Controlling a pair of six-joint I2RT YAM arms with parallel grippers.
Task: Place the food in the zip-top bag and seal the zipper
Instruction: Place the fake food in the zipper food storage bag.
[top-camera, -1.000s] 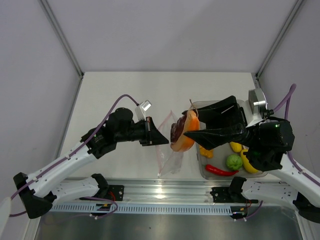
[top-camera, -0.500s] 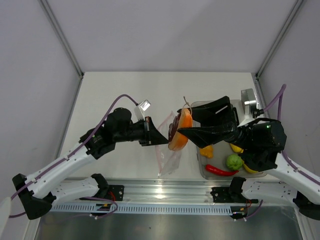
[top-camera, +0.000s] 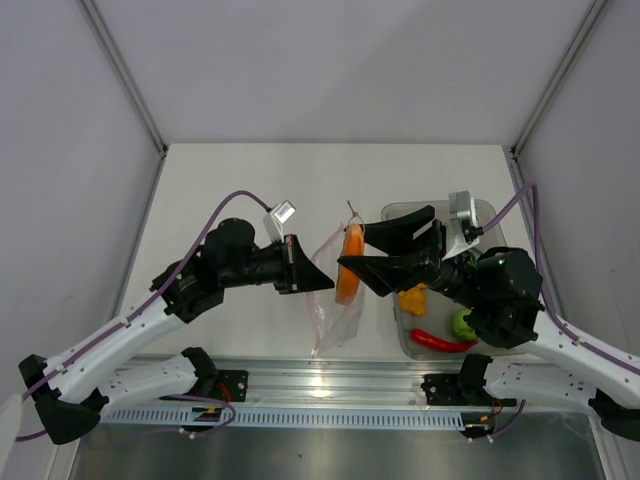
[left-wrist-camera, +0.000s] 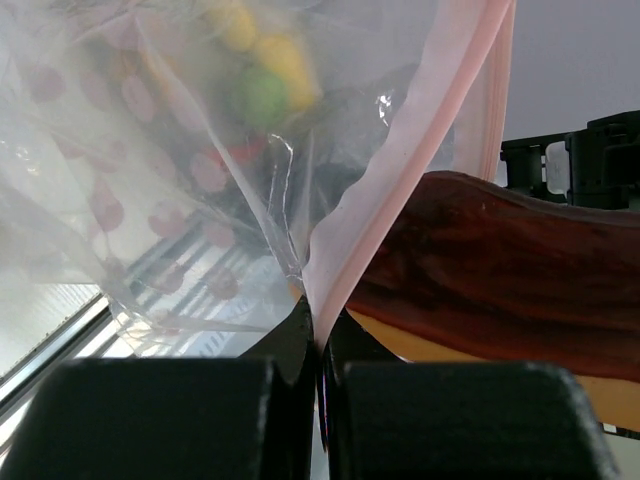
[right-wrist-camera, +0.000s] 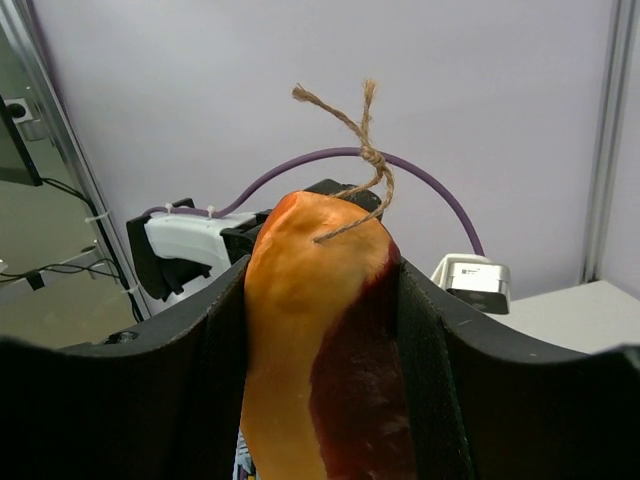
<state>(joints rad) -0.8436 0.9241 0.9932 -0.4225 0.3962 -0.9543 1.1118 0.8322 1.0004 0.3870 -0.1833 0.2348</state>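
My left gripper is shut on the pink zipper strip of the zip-top bag, holding the clear spotted bag up off the table. My right gripper is shut on a curved piece of food, orange with a reddish-brown side and a twine loop on top. That piece hangs right at the bag's mouth, beside the pink strip. Whether it is inside the mouth, I cannot tell.
A rigid clear bin on the right holds a red chili, a green round fruit and an orange chunk, partly hidden under my right arm. The metal rail runs along the near edge.
My right gripper has carried the curved piece left, from above the bin's edge to the bag's mouth. The left gripper and bag have barely moved.
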